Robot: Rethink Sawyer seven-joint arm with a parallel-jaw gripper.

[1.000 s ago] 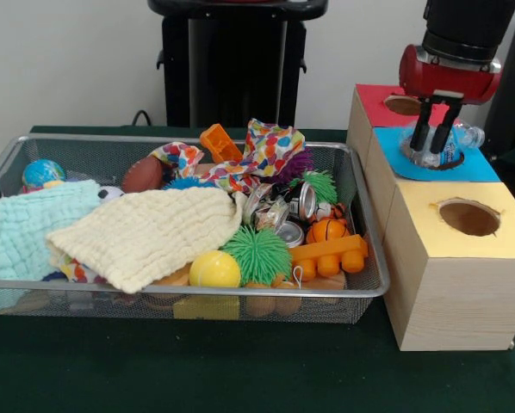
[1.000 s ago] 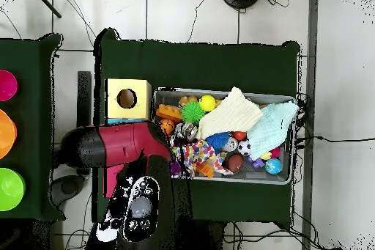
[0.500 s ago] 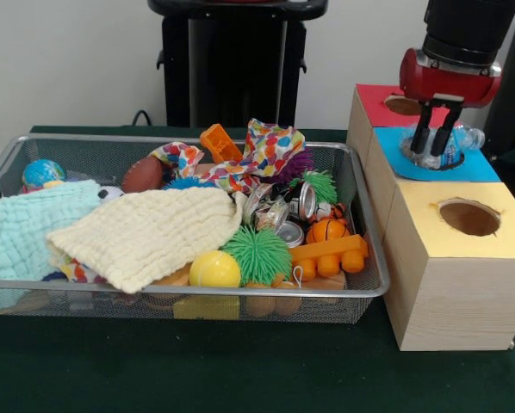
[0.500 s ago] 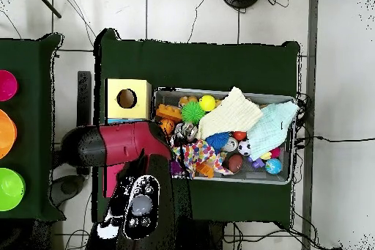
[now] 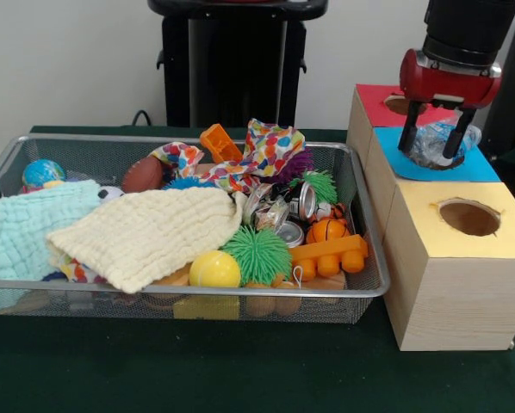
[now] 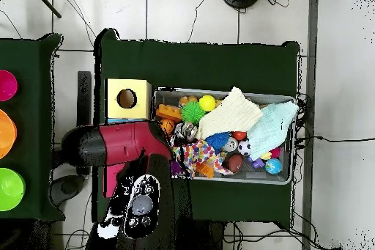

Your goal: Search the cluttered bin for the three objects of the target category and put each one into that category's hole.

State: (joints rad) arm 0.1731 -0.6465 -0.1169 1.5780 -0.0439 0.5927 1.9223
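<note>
My gripper point(image 5: 429, 151) hangs over the blue-topped box point(image 5: 477, 169) at the right of the front view. Its fingers point(image 5: 407, 138) stand open on either side of a crumpled clear plastic bottle point(image 5: 436, 140). The bottle lies on the blue top and covers its hole. The wire bin point(image 5: 197, 291) to the left holds crushed metal cans point(image 5: 285, 212) among toys and cloths. In the overhead view the red arm point(image 6: 121, 145) hides the gripper and the blue box.
A red-topped box point(image 5: 376, 110) stands behind the blue one, and a yellow-topped box point(image 5: 430, 206) with an open hole point(image 5: 469, 217) stands in front. The bin also holds a yellow cloth point(image 5: 150, 234), a mint cloth point(image 5: 21, 225), a green spiky ball point(image 5: 256, 253) and an orange block point(image 5: 331, 254).
The fingers were close together on the bottle and have now spread apart, letting it go. The bottle rests on the blue box top.
</note>
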